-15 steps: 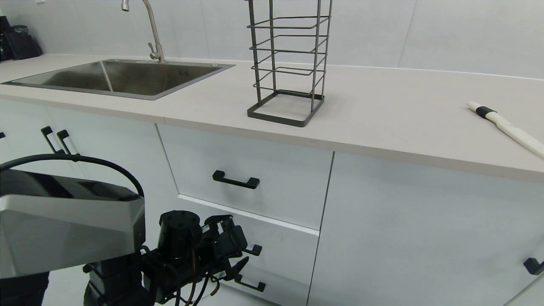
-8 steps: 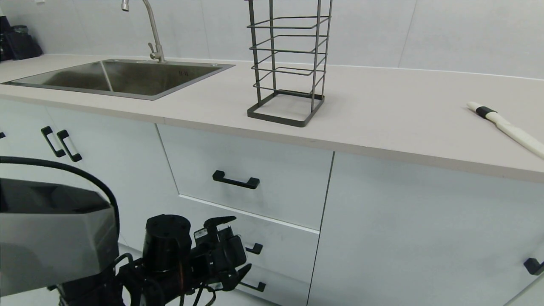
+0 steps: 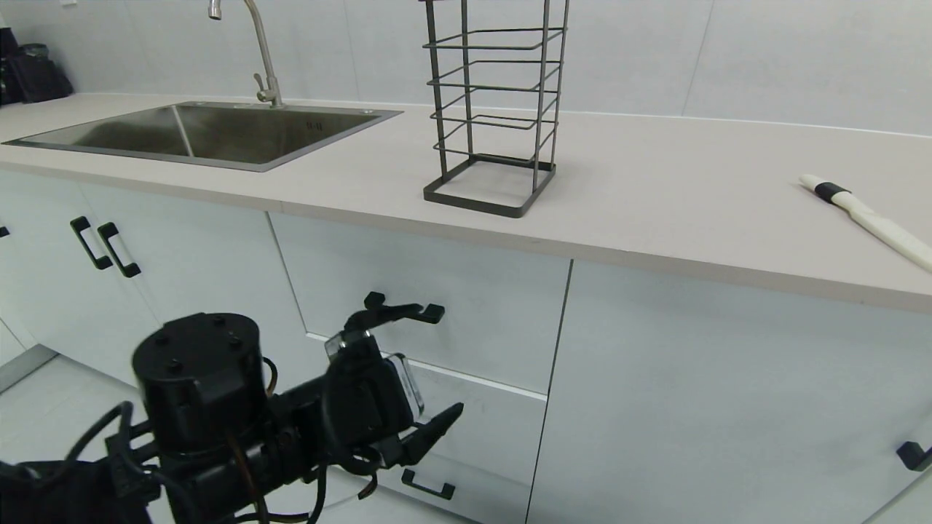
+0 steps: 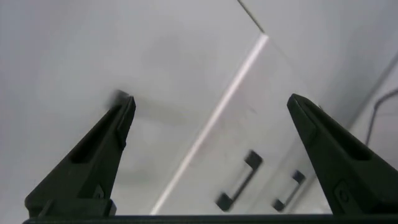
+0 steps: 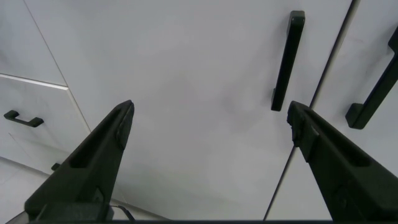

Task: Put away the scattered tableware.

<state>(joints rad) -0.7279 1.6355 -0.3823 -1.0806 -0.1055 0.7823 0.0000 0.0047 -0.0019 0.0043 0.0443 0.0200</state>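
1. Hanging low before the cabinet fronts in the head view, the left gripper [image 3: 439, 358] is pointing at the drawers with its jaws spread wide and nothing between them.
2. Its upper finger is overlapping the black drawer handle [image 3: 433, 314] in that view; whether they are touching cannot be told.
3. The left wrist view is giving the close angle: the left gripper [image 4: 210, 101] is framing bare white drawer fronts [image 4: 186, 56], with two small black pulls [image 4: 239, 183] lying farther off.
4. The right wrist view is showing the right gripper [image 5: 210, 109] parted just as widely and holding nothing, facing a white cabinet door with an upright black door handle [image 5: 284, 62].
5. The head view is carrying what the wrist cameras are missing: the white utensil [image 3: 866, 218], banded in black near one end, is lying flat on the countertop [image 3: 655, 189] far to the right, well apart from both grippers.
6. A wire rack [image 3: 495, 109] is standing upright at mid-counter, holding nothing.
7. A steel sink [image 3: 211, 131] with its faucet [image 3: 258, 51] is sitting at the left.
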